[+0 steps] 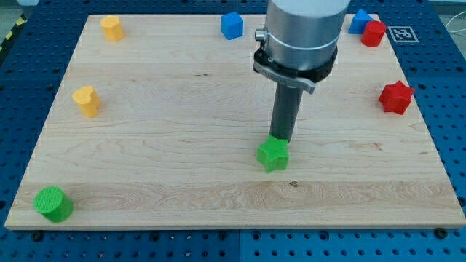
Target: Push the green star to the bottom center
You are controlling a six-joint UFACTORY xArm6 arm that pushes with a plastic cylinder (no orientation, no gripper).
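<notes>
The green star (273, 155) lies on the wooden board (182, 145), right of centre and in the lower half. My tip (280, 139) stands right behind the star's top edge, touching or almost touching it, on the side toward the view's top. The rod rises from there into the grey arm body (302, 33), which hides part of the board's top edge.
A green cylinder (53, 204) sits at the bottom left corner. A yellow heart-like block (87, 100) is at the left and a yellow block (111, 28) at top left. A blue block (231, 25) is top centre. A blue block (359, 20), a red block (374, 33) and a red star (396, 97) are at the right.
</notes>
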